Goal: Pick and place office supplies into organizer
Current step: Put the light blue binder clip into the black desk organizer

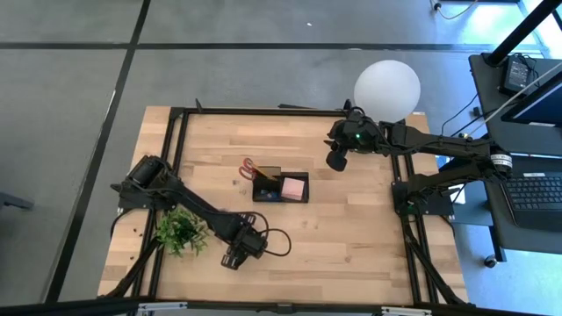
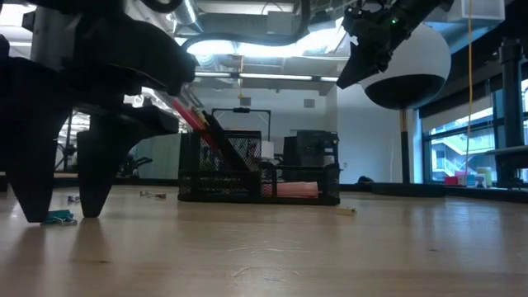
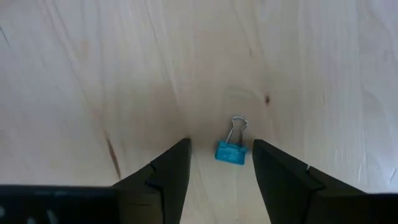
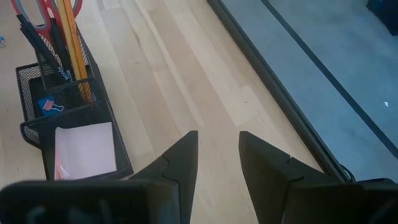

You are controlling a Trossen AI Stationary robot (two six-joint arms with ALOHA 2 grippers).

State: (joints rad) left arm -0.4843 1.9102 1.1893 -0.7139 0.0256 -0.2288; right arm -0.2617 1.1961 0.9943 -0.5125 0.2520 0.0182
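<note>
A small blue binder clip (image 3: 231, 153) lies flat on the wooden table, its wire handles pointing away from the wrist camera. My left gripper (image 3: 221, 144) points down over it near the table's near edge, open, with one finger on each side of the clip and not touching it. In the low view the clip (image 2: 59, 217) lies between those fingers. The black mesh organizer (image 1: 281, 187) stands mid-table, holding red-handled scissors (image 4: 43, 12), pencils, a pink pad (image 4: 84, 149) and another blue clip (image 4: 50, 106). My right gripper (image 4: 217, 134) hangs raised at the far right, open, with nothing between its fingers.
A green potted plant (image 1: 180, 230) stands just left of my left arm. The white lamp globe (image 1: 386, 86) sits at the far right, behind my right gripper (image 1: 336, 160). Tiny loose items lie left of the organizer (image 1: 239, 183). Another small item (image 2: 345, 210) lies to its right.
</note>
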